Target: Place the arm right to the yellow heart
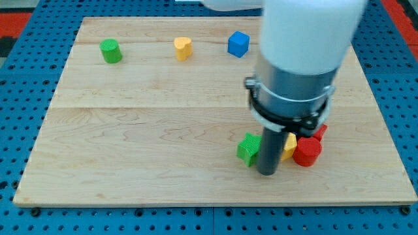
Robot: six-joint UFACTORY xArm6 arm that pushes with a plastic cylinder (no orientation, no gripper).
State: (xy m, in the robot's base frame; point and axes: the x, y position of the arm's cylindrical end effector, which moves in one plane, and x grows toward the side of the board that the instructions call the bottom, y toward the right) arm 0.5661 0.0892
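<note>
The yellow heart point(183, 47) lies near the view's top, left of centre. My tip point(266, 172) rests on the board far below and to the right of it, in the lower right part. The tip stands just right of a green block point(248, 148) and left of a yellow block point(289, 146) and a red cylinder point(307, 151). The arm's body hides part of these blocks.
A blue cube point(238, 44) sits right of the yellow heart at the top. A green cylinder point(111, 51) sits at the top left. Another red block point(320, 131) peeks out behind the red cylinder. The wooden board point(130, 130) lies on a blue pegboard.
</note>
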